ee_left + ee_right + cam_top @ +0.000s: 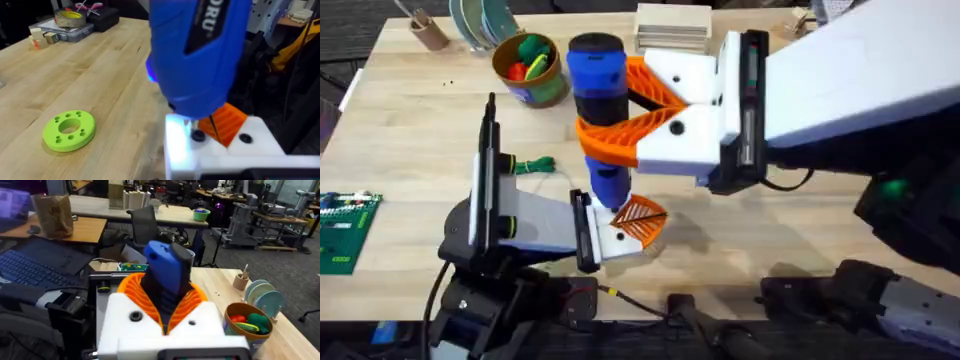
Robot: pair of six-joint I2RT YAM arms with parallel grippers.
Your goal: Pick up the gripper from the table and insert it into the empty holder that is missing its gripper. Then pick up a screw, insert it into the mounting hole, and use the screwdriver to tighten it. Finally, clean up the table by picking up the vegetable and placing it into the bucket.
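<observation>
right claw (620, 120): clenched around the screwdriver (597, 90), orange ribbed pads hugging the blue barrel on both sides; the right wrist view shows the same hold from behind
screwdriver axis: upright, bit pointing straight down, the thin metal shaft (213, 126) visible under the blue body
holder (615, 240): white block at the front of the left arm, near the middle of the worktop's near edge, directly beneath the tool
gripper (640, 218): the orange ribbed wedge already sits in the holder, so the insertion step looks done
left claw (625, 232): its own fingers are the part being assembled; whether they are apart or closed I cannot tell
key relation: the bit must drop along its own vertical axis into the mounting hole; in the left wrist view the tip hangs just beside the dark screw head (198, 135) on the white block, probably touching it, though the angle leaves this unsure
step in hand: tightening the screw, judged from the tool standing over the holder
vegetable (535, 165): green strand lying on the worktop (410, 130) left of the tool, not yet cleared
bucket (530, 70): toward the far edge, left of centre, well apart from the vegetable
nearer arm for the vegetable: the left one, once it is free
</observation>
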